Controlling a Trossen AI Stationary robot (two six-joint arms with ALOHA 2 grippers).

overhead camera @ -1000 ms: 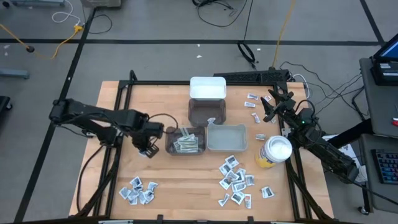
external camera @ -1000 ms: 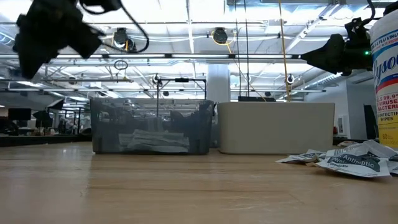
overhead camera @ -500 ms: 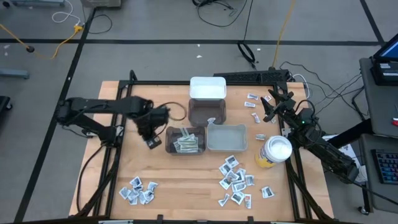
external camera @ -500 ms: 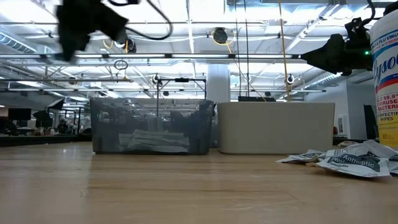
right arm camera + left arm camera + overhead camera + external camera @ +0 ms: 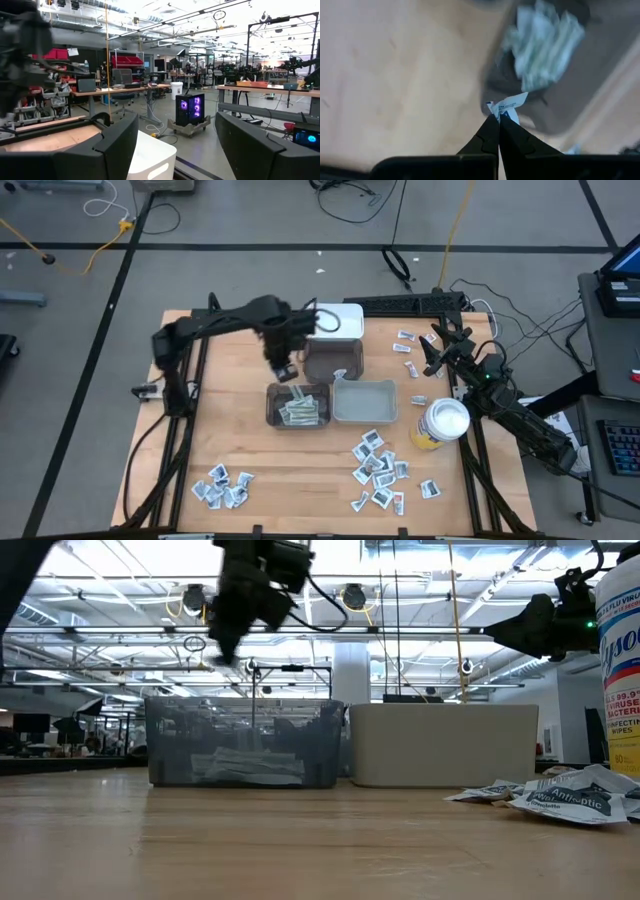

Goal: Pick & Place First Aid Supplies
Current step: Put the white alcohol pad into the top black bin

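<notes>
We saw the left tool [image 5: 281,367] raised over the bench [image 5: 230,430], just beyond the far edge of the dark bin [image 5: 297,406] near the bench's middle. Its fingers [image 5: 490,134] were pinched tight on a small white packet [image 5: 507,106] with blue print. That bin held a heap of strip wrappers [image 5: 299,411]. A light grey bin [image 5: 365,401] stood beside it on the right; another dark bin [image 5: 333,360] and a white bin [image 5: 334,321] lay toward the far edge. Loose sachets [image 5: 380,470] lay near the front right corner, more [image 5: 224,486] near the front left. The right tool [image 5: 434,352] waited at the far right edge, fingers spread wide, empty
</notes>
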